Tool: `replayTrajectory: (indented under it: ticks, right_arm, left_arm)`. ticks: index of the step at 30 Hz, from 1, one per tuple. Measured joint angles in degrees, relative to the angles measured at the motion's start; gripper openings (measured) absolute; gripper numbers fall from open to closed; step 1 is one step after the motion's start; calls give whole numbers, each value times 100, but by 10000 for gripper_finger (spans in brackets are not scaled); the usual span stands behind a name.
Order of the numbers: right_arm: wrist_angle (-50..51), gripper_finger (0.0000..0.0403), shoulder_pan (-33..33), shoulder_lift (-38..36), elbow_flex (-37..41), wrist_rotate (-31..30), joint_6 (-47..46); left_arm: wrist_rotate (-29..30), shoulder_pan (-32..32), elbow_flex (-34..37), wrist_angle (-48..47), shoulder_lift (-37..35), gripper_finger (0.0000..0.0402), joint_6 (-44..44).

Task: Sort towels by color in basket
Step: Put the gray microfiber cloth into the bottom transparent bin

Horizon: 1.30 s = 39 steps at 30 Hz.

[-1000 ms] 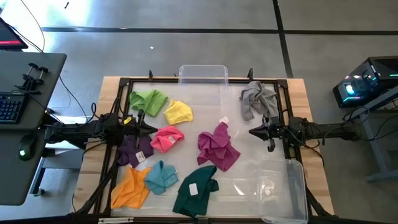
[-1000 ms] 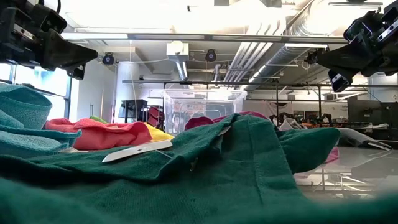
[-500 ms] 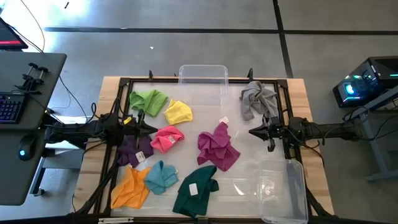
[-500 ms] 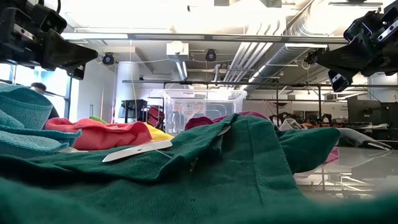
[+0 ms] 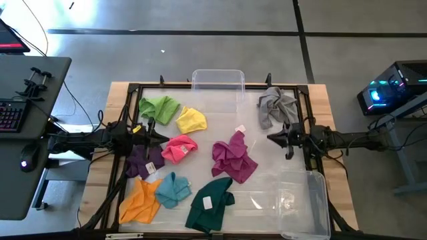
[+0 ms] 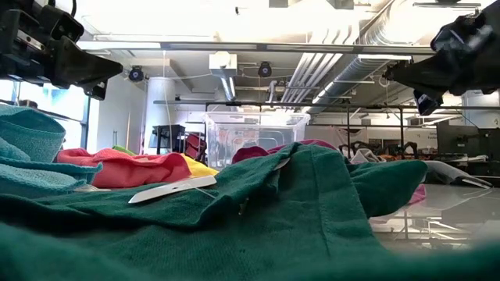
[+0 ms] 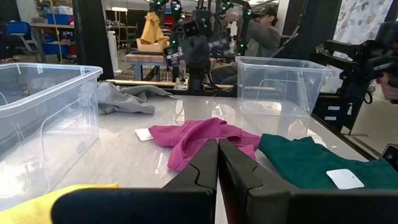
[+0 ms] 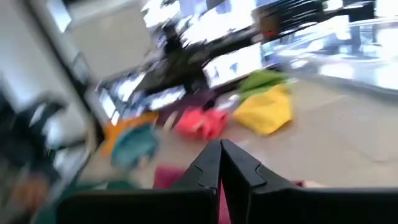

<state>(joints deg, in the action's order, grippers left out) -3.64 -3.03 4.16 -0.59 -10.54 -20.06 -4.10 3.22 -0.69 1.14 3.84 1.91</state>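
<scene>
Both claws, left claw (image 5: 162, 137) and right claw (image 5: 271, 139), were pressed together empty; overlapping soft purple towel (image 5: 143, 160) and pink towel (image 5: 178, 149) could probably snag together.

Left arm reaches in level from left side, left gripper (image 5: 162, 137) up in air, fingers (image 7: 202, 171) pressed together, nothing between them, tips pointing toward opposite arm. Right arm reaches in level from right side, right gripper (image 5: 270, 139) raised too, fingers (image 8: 211, 163) closed tip to tip, empty, tips facing left gripper across wide gap.
</scene>
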Motion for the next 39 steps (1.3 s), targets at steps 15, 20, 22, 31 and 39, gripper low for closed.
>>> replayTrajectory:
  ticks: [15, 20, 22, 31, 39]
  right_arm:
    - [-73, 5, 385, 1666, -1584, -1229, 1738]
    - [1722, 32, 757, 3262, -2912, -1818, 1202]
    - [2262, 52, 933, 3899, -3342, -1920, 910]
    - [4374, 186, 2204, 6331, -4860, -1556, 368]
    - [4764, 259, 2906, 7546, -5047, -1178, -70]
  left_arm:
    - [0, -2, 0, -2, 2, 1, 0]
    - [2, -1, 0, -2, 2, 1, 0]
    - [0, 0, 0, -2, 2, 1, 0]
    - [1, -1, 0, 0, 2, 0, 0]
    - [0, 0, 0, 0, 2, 0, 0]
